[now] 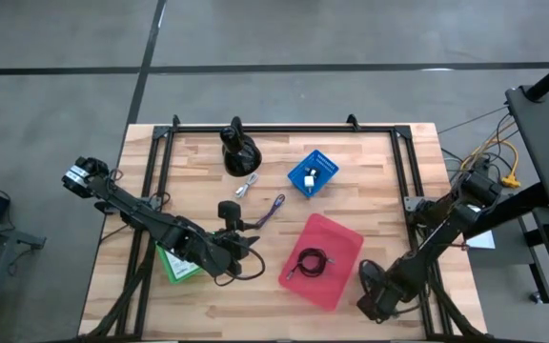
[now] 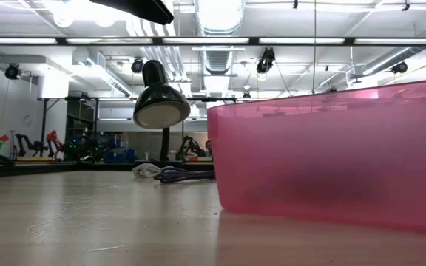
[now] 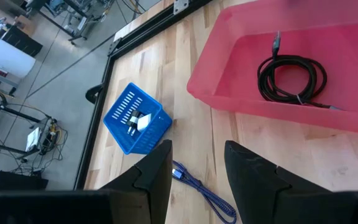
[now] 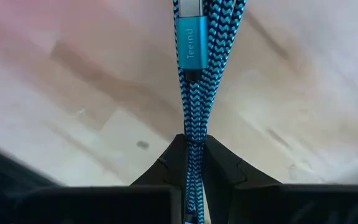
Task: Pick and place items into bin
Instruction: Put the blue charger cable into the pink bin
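My left gripper (image 3: pixel 197 147) (image 1: pixel 243 244) is open and hovers over the table left of the red bin (image 1: pixel 343 278). The purple cable (image 3: pixel 205 193) (image 1: pixel 272 211) lies on the wood just beyond its fingers. A black coiled cable (image 3: pixel 291 78) (image 1: pixel 310 263) rests on the red bin's floor. My right gripper (image 4: pixel 194 140) (image 1: pixel 370 301) is low over the table's near right part, beside the red bin, shut on a blue braided cable (image 4: pixel 194 93). A small bundled white cable lies near the black lamp. My right gripper pinches a bundle of several blue cable strands (image 4: pixel 194 127) between its two fingers. The strands run on ahead of the fingertips, along the fingers, and a blue plug sleeve (image 4: pixel 189 38) sits among them. The wooden table is close behind the cable; whether the cable touches it does not show.
A blue slotted basket (image 1: pixel 313 173) (image 3: pixel 135 118) with small white pieces stands on the far side of the red bin (image 2: pixel 331 155). A green bin (image 1: pixel 177 263) sits under my left arm. Black rails (image 1: pixel 284 128) frame the table's far, left and right sides.
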`<control>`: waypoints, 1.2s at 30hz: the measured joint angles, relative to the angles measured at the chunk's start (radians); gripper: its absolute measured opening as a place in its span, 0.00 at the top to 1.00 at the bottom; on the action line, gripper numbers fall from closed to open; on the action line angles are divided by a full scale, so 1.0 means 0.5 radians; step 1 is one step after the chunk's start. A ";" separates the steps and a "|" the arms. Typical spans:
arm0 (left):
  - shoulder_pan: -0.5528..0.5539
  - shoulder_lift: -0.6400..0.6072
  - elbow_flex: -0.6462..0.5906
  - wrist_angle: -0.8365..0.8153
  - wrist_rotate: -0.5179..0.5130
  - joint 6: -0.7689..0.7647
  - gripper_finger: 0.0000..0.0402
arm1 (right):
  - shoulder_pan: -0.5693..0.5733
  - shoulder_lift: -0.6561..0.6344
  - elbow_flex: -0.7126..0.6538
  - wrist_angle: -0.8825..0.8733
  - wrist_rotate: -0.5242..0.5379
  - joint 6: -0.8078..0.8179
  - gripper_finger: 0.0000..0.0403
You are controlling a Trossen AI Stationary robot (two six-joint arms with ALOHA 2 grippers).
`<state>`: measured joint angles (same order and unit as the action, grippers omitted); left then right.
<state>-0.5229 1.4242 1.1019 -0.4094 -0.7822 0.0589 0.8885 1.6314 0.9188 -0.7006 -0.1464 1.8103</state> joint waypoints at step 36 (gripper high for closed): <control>0.000 0.000 0.011 0.053 -0.001 -0.001 0.67 | -0.663 -0.004 0.822 -0.949 0.677 -1.699 0.96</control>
<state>-0.5228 1.4242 1.1072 -0.3828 -0.7826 0.0585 0.5572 1.6295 1.3296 -1.1751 0.1922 0.9610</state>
